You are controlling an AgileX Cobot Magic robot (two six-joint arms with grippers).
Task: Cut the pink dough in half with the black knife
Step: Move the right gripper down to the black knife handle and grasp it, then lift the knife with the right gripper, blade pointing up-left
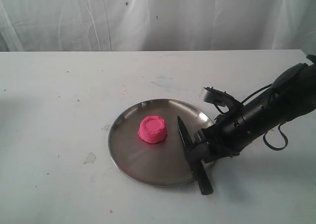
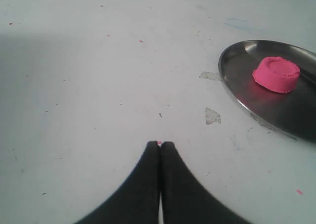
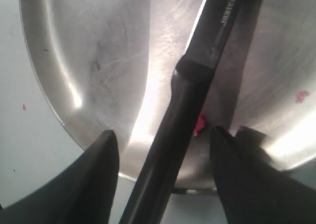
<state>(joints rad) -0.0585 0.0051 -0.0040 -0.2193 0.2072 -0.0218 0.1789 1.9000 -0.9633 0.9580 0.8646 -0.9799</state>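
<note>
**Task items.** The pink dough (image 1: 152,129) is in one piece, a round mound with a dimpled top. It sits on the steel plate (image 1: 131,157), a little toward 11 o'clock from the plate's middle. The black knife (image 1: 183,132) lies flat on the plate's 3 o'clock side, apart from the dough. Its tip points roughly to 12 o'clock, and its handle crosses the rim near 5 o'clock and overhangs onto the surface (image 1: 59,110).

**Right claw.** The right claw (image 3: 164,133) is released, its jaws about half open. It straddles the knife handle just behind the blade, one finger on each side (the wrist view shows a clear gap at both). It holds nothing. The arm reaches in from about 3 o'clock in the exterior view.

**Left claw.** The left claw (image 2: 160,144) is clenched, tips pressed together and empty. It hangs over a bare stretch of the surface, well apart from the plate, and is outside the exterior view.

**Other findings.** A pink crumb (image 3: 199,125) lies on the plate against the knife handle. Small pale scraps (image 2: 212,116) lie on the surface near the plate's rim. A white curtain (image 1: 148,16) hangs behind.
</note>
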